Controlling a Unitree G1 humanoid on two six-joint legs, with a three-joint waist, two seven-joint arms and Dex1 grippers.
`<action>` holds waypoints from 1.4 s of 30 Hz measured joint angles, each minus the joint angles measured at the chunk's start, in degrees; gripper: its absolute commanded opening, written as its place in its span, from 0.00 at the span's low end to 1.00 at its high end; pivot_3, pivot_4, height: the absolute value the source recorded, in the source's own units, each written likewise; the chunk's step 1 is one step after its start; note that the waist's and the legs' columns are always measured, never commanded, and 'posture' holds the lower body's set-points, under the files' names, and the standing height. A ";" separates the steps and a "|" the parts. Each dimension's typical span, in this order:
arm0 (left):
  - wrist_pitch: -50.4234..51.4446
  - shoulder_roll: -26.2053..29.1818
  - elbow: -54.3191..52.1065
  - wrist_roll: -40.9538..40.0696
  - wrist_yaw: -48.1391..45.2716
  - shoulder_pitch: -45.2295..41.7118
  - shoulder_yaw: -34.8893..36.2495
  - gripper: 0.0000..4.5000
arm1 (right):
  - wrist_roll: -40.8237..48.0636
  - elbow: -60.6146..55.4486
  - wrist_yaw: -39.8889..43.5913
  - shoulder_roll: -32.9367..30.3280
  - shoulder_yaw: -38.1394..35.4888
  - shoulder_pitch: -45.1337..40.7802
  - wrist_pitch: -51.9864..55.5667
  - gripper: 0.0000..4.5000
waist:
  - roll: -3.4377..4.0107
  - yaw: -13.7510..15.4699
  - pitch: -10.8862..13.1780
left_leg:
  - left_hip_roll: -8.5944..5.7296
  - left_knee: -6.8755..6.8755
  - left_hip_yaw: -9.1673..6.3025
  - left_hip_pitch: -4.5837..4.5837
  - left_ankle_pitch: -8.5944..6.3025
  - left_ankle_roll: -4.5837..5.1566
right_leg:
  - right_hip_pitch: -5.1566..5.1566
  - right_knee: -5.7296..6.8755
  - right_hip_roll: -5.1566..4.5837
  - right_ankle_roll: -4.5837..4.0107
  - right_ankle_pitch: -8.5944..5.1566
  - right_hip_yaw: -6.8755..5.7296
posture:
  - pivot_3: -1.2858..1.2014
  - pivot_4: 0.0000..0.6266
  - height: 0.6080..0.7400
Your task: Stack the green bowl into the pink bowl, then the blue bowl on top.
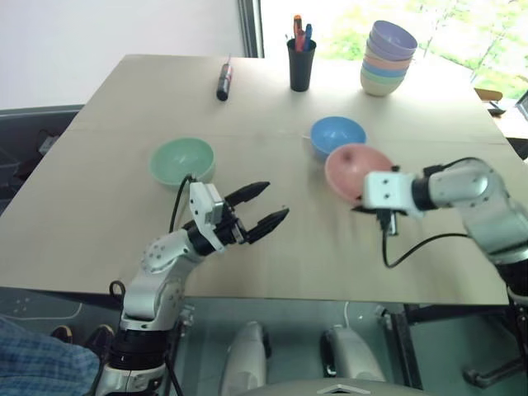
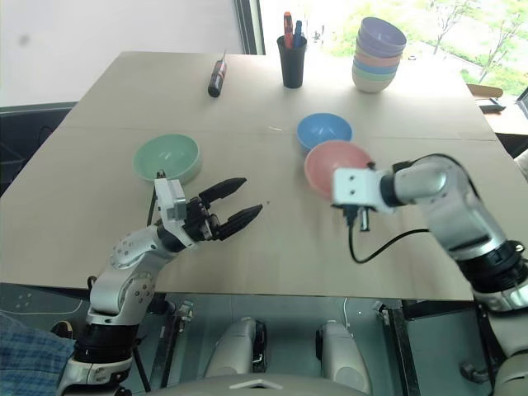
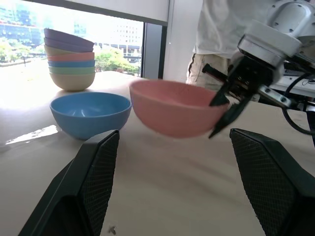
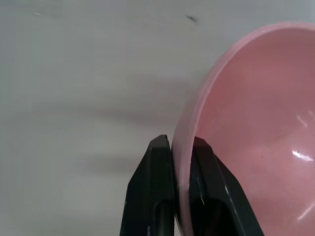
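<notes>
Two grippers over the table [image 1: 99,214]. Right gripper [image 4: 181,147] has its jaws clamped tight on the rim of the pink bowl [image 1: 353,169], one finger inside the rim, one outside. Pink bowl is tilted, its opening facing mostly up; the left wrist view shows it lifted slightly off the table. Left gripper [image 1: 260,208] has its jaws spread wide, holding nothing and touching nothing, pointing toward the pink bowl from the side, well apart from it.

Blue bowl [image 1: 337,136] sits upright on the table just behind the pink bowl, very near it; whether the two touch cannot be told. Green bowl [image 1: 182,160] sits upright on the table well to the left of the pink bowl, just behind the left gripper, apart from it.

Tall stack of pastel bowls [image 1: 388,58] stands far behind the pink bowl near the table's far edge. Black cup of pens [image 1: 301,58] stands left of that stack, and a dark marker [image 1: 223,81] lies further left. Person in a white shirt [image 3: 231,29] stands past the table, behind the pink bowl in the left wrist view. Bare table lies between the left gripper and the pink bowl.
</notes>
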 measured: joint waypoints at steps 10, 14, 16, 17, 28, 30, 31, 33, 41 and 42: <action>-0.61 -0.22 0.06 0.21 0.14 -0.10 -0.18 0.84 | -6.92 0.89 -1.38 4.55 7.06 -2.28 0.38 0.42 | -0.01 -0.22 0.00 | 0.00 0.01 -0.01 0.00 0.00 0.00 | 0.00 0.00 0.01 0.00 0.00 -0.01 | 0.52 0.24 1.00; -0.70 -0.17 -0.29 0.19 0.59 0.35 -0.16 0.84 | -6.35 0.15 0.23 3.58 6.93 -2.68 1.96 0.76 | -0.01 -0.23 0.00 | 0.00 0.01 -0.01 0.00 0.00 0.00 | 0.00 0.00 0.01 -0.01 0.00 -0.01 | 0.52 0.24 1.00; -0.70 -0.13 -0.31 0.18 0.88 0.63 -0.17 0.84 | -5.17 -1.40 1.47 2.51 5.57 -2.68 3.44 0.93 | -0.01 -0.28 0.00 | 0.00 0.01 -0.01 0.00 0.00 0.00 | 0.00 0.00 0.01 -0.01 0.00 -0.01 | 0.52 0.24 1.00; -0.70 -0.12 -0.32 0.16 1.02 0.66 -0.17 0.84 | -4.24 -2.32 2.08 1.98 4.53 -2.68 4.27 1.00 | -0.01 -0.28 0.00 | 0.00 0.01 -0.02 0.01 0.00 0.00 | 0.00 0.01 0.01 -0.01 0.00 -0.01 | 0.52 0.24 1.00; 1.56 2.14 1.02 4.34 4.31 -3.02 -0.64 0.84 | 20.82 -8.10 1.69 5.07 -22.45 -8.03 28.03 1.00 | -0.02 -0.29 0.00 | 0.00 0.00 -0.08 0.02 0.00 0.01 | 0.03 0.04 0.02 -0.02 0.01 -0.06 | 0.52 0.24 1.00; 2.76 2.44 2.82 6.77 6.67 -5.34 -0.67 0.84 | 24.42 -6.78 -0.17 6.33 -27.41 -8.26 28.29 1.00 | -0.04 -0.08 0.00 | -0.01 0.00 -0.09 -0.01 -0.01 0.01 | 0.05 0.00 0.01 -0.02 0.01 -0.07 | 0.52 0.24 1.00; 3.43 2.43 3.74 8.19 8.20 -6.66 -0.74 0.84 | 26.35 -6.18 -1.12 6.93 -29.64 -8.02 28.30 1.00 | -0.05 -0.04 0.00 | -0.02 0.00 -0.07 -0.04 -0.01 0.02 | 0.04 -0.02 0.00 -0.01 0.01 -0.05 | 0.52 0.24 1.00; 4.51 2.41 5.02 10.09 10.36 -8.77 -0.91 0.84 | 29.39 -6.21 -2.00 7.81 -32.44 -7.07 28.37 1.00 | -0.05 0.09 0.01 | -0.03 -0.01 -0.09 -0.05 -0.01 0.02 | 0.03 -0.03 0.00 -0.01 0.01 -0.07 | 0.52 0.24 1.00; 9.06 9.41 11.16 27.55 20.06 -21.27 -4.67 0.84 | 45.40 -11.50 -8.00 12.45 -40.85 -4.67 28.53 1.00 | -0.06 -0.44 0.03 | -0.02 -0.06 -0.06 -0.06 -0.01 0.01 | 0.00 -0.02 0.02 0.00 0.01 -0.03 | 0.52 0.24 1.00; 9.59 9.62 11.15 28.52 20.44 -21.49 -4.78 0.84 | 46.50 -11.64 -8.49 12.20 -41.27 -4.39 28.53 1.00 | -0.07 -0.38 0.03 | -0.02 -0.06 -0.06 -0.06 -0.01 0.01 | 0.00 -0.02 0.01 0.00 0.01 -0.04 | 0.52 0.24 1.00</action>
